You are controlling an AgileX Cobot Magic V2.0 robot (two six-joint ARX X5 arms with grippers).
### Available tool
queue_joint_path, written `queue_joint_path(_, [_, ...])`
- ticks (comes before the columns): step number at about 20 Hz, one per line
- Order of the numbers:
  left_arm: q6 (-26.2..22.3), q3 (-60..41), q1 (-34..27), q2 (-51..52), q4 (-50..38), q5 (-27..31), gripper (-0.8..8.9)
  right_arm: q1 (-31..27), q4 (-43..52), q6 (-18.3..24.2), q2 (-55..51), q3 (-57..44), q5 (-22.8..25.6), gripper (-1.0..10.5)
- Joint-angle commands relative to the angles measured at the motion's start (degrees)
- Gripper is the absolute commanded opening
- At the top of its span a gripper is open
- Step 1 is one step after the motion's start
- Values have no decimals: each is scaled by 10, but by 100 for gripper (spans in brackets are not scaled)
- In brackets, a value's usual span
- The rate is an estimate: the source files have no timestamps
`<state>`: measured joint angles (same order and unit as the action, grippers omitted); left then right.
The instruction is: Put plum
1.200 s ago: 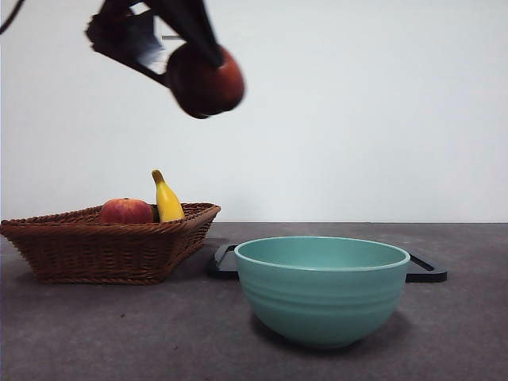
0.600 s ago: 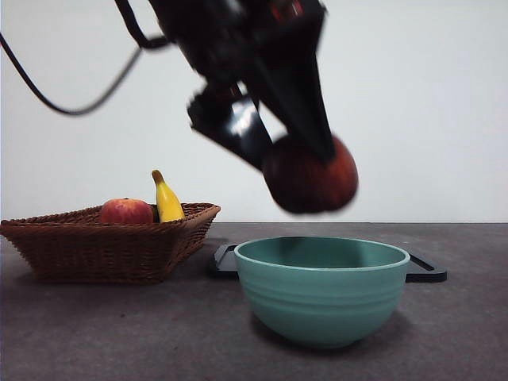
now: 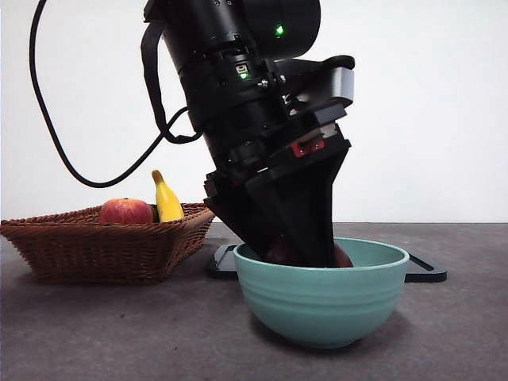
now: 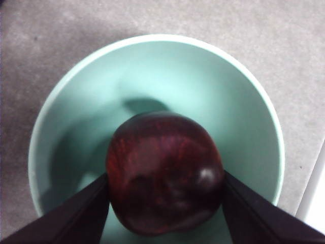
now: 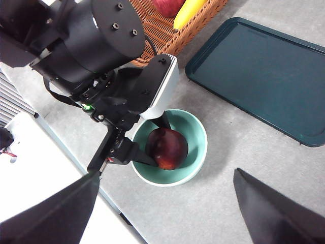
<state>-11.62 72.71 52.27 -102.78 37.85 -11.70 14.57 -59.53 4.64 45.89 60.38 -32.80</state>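
Note:
The dark maroon plum (image 4: 165, 173) sits between the two black jaws of my left gripper (image 4: 165, 189), which is shut on it. Plum and jaws are lowered inside the teal bowl (image 4: 152, 41); I cannot tell whether the plum touches the bottom. In the front view the left gripper (image 3: 298, 238) reaches down into the bowl (image 3: 321, 298), and only slivers of the plum (image 3: 343, 258) show above the rim. My right gripper (image 5: 166, 175) hangs high above the table, open and empty, looking down on the plum (image 5: 166, 148) in the bowl (image 5: 199, 133).
A wicker basket (image 3: 103, 246) at the left holds a red-orange fruit (image 3: 125, 211) and a yellow banana (image 3: 167, 200). A dark flat tray (image 5: 264, 76) lies behind the bowl. The table's edge (image 5: 101, 195) runs near the bowl.
The left arm has swung from the upper left down into the bowl, carrying the plum with it. Basket, tray and bowl have not moved.

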Motion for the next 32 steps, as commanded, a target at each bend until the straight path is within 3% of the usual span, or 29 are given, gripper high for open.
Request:
queue_joint_path(1, [-12,12,7,-12,-4,2,285,2,4,-1,5,11,0,423])
queue_joint_path(5, [-11,14,9,-12,-2,2,412,2,4,-1,5,11,0,423])
queue_joint_path(15, [8,75,6,-6,43,1,406,2,4,0,5,11,3,423])
queue_joint_path(19, [22,86,-15,46,36,1,406,2,4,6,5,11,14,423])
queue_joint_path(29, [38,85,-188,264,62,-4,405,2,14,10,5,11,14,423])
queue_joint_path(32, [38,71,-250,311,97,-58,405,2,23,10,5,11,14,423])
